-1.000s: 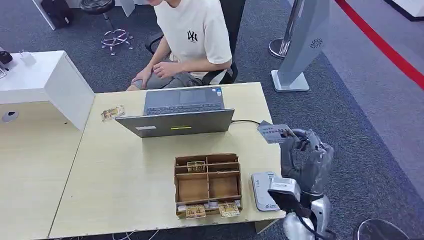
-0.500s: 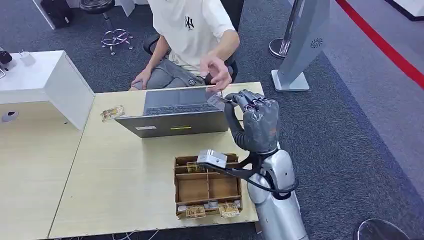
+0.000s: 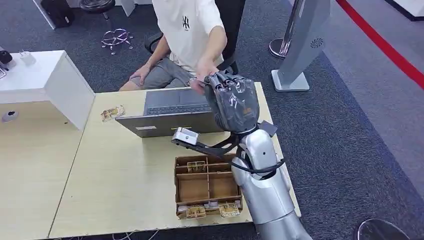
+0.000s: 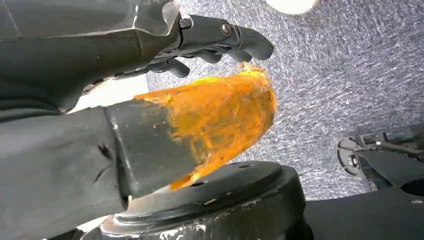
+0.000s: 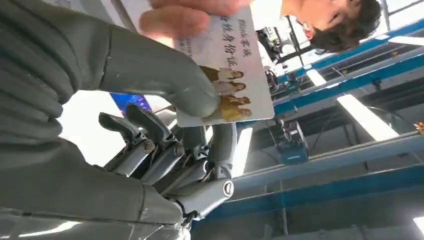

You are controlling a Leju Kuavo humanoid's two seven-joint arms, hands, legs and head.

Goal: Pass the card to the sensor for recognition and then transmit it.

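Note:
My right hand is raised over the far side of the laptop, reaching toward the seated person. In the right wrist view, the thumb and the fingers behind pinch a white printed card with small photos on it. The person's fingers grip the same card's other end; their hand meets mine in the head view. My left hand hangs over grey carpet, its orange-tipped thumb apart from the dark fingers, with nothing held.
A wooden organiser box with cards in several slots stands at the front of the pale table, just left of my right arm. A loose card lies left of the laptop. A white cabinet flanks the left; a grey stand stands back right.
My right arm swung with the card from the right of the laptop up and left over the laptop. The person reached forward and took hold of the card's other end.

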